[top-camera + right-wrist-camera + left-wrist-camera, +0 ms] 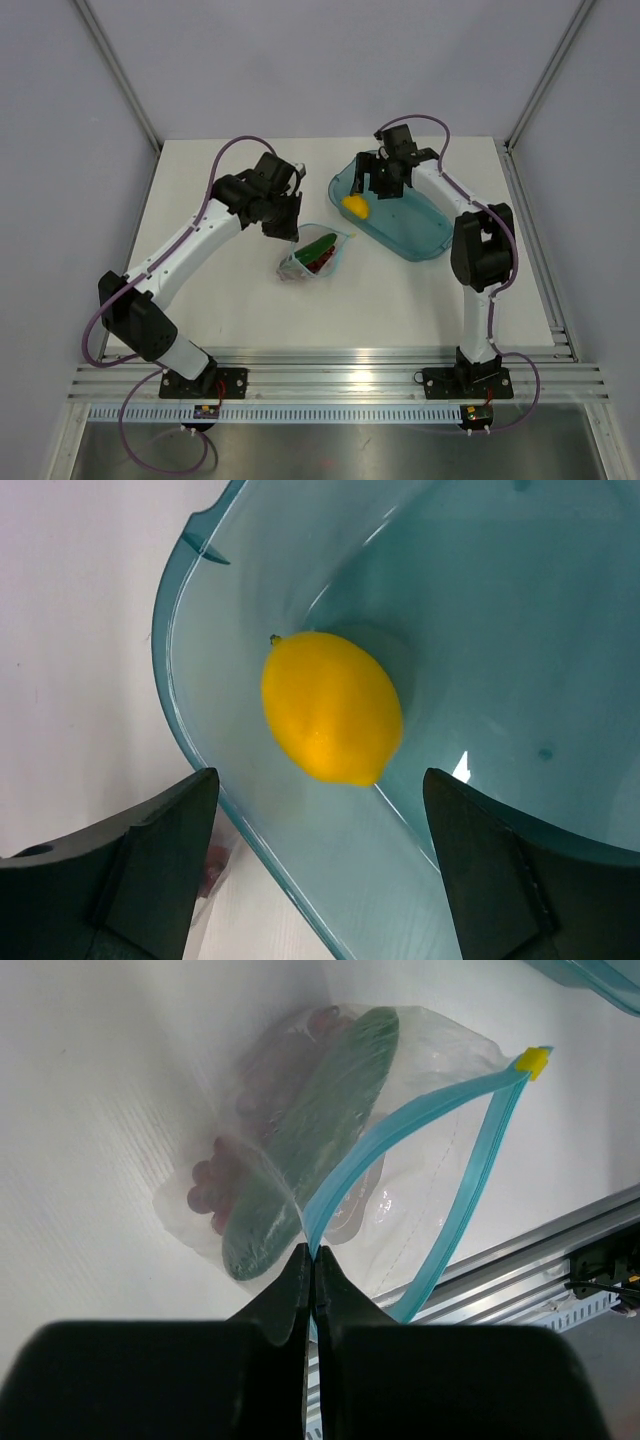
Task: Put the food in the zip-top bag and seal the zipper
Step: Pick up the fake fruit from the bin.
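The clear zip-top bag lies on the white table and holds the dark green cucumber and the dark red grapes. Its mouth is open, the light blue zipper spread apart, a yellow slider at one end. My left gripper is shut on the near zipper strip at the bag's mouth. The yellow lemon lies in the teal tray, also seen from above. My right gripper is open just above the lemon, its fingers both over the inside of the tray.
The teal tray sits at the back right of the table. Grey enclosure walls stand around the table, and an aluminium rail runs along the near edge.
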